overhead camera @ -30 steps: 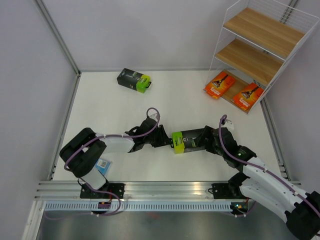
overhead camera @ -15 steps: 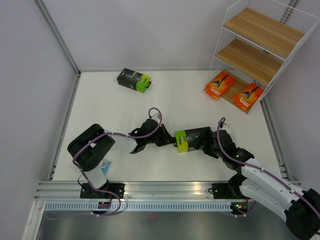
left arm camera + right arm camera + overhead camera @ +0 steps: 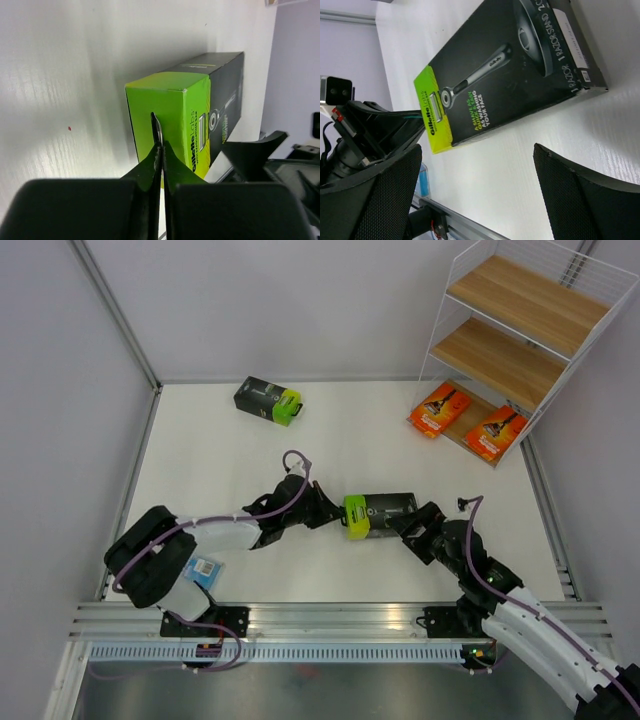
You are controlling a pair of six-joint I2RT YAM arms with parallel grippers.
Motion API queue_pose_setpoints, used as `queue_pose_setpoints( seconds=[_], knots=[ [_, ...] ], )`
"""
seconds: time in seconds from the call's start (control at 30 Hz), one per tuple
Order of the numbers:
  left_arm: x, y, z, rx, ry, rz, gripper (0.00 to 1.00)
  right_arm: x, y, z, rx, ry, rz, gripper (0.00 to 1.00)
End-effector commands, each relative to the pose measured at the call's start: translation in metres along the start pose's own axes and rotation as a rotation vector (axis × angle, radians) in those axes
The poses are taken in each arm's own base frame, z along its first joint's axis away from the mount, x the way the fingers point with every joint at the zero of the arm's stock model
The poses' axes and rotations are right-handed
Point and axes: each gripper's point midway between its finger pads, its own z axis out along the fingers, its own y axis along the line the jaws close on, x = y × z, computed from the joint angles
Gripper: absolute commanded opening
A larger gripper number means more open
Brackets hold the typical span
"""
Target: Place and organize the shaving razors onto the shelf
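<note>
Shelf (image 3: pixel 525 302): two orange cards (image 3: pixel 441 408) (image 3: pixel 497 431), lowest board (image 3: pixel 470 412)

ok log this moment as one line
box flat on table | left gripper shut, tips at its green end | right gripper open by its black end | orange packs on shelf bottom

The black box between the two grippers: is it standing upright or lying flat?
Lying flat: the black box rests on the table, printed front facing up in the right wrist view.

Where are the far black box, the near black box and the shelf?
far black box (image 3: pixel 259 397): top view, black top face.
near black box (image 3: pixel 392 510): top view, black top face.
shelf (image 3: pixel 500 362): top view, bare middle board.
</note>
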Motion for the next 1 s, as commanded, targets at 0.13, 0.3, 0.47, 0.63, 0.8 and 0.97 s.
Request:
queue_pose_setpoints(
  seconds=[0.13, 0.3, 0.47, 0.63, 0.8, 0.97],
  knots=[
    [-0.03, -0.031, -0.027, 0.018, -0.192, -0.185, 0.02, 0.01, 0.014, 0.003, -0.145, 0.032, 0.177, 0.98],
    [-0.025, -0.041, -0.037, -0.016, -0.272, -0.203, 0.02, 0.015, 0.02, 0.003, -0.164, 0.066, 0.199, 0.98],
    [-0.011, -0.046, -0.042, -0.009, -0.254, -0.181, 0.02, 0.026, 0.004, 0.011, -0.168, 0.081, 0.277, 0.98],
    [-0.001, -0.052, -0.048, 0.01, -0.249, -0.185, 0.02, 0.025, 0.001, 0.013, -0.145, 0.059, 0.28, 0.98],
    [0.006, -0.067, -0.052, 0.045, -0.272, -0.153, 0.02, 0.034, -0.004, 0.013, -0.108, 0.095, 0.306, 0.98],
    [0.016, -0.073, -0.053, 0.058, -0.297, -0.122, 0.02, 0.044, -0.006, 0.013, -0.063, 0.143, 0.334, 0.98]
  ],
)
